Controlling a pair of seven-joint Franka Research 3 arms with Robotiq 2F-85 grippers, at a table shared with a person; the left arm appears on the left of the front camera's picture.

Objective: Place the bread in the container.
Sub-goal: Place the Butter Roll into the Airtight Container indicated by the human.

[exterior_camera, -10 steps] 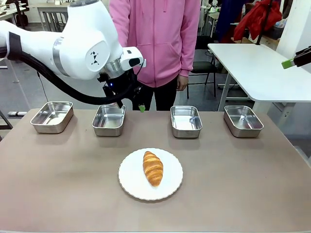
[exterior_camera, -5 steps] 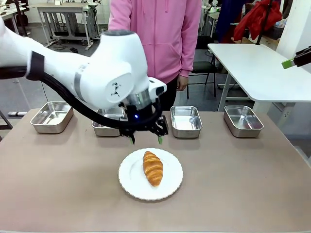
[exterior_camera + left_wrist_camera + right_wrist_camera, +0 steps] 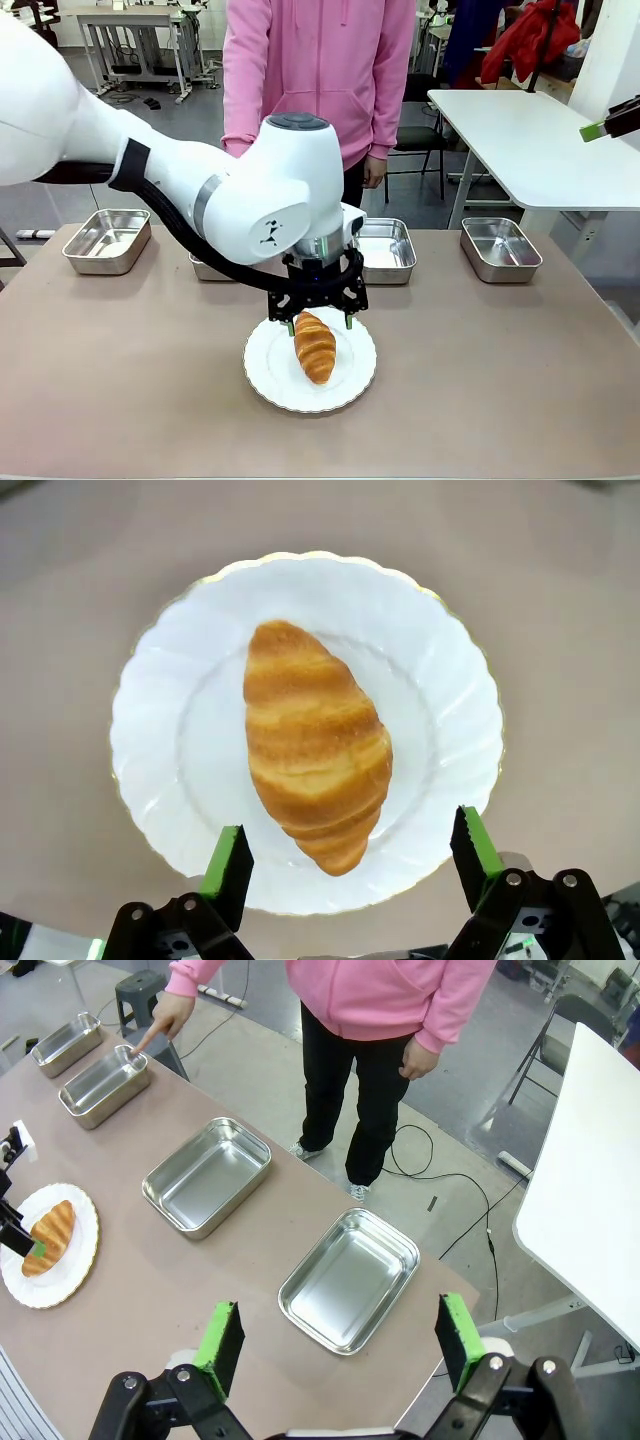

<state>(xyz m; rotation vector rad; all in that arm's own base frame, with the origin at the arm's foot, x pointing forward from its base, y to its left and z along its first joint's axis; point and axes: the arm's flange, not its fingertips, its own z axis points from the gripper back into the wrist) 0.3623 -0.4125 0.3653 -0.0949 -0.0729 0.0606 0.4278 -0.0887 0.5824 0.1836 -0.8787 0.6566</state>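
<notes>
You've got the golden-brown ridged croissant [image 3: 315,346] lying flat and whole on the middle of the round white plate [image 3: 262,372]. The shiny stainless-steel rectangular pan [image 3: 103,1086] by the person's hand [image 3: 165,1022] stands upright and empty, well apart from it.

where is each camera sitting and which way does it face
Front view: fixed on the robot's side, facing across the table at the person; left arm reaches in, left gripper open over the bread.
Left wrist view: on that wrist, looking straight down at the bread on the plate; its green-padded fingers show below.
Right wrist view: high over the table's right end, looking down at the pans and person; right gripper open below.
Shared: all show the bread on the plate.
</notes>
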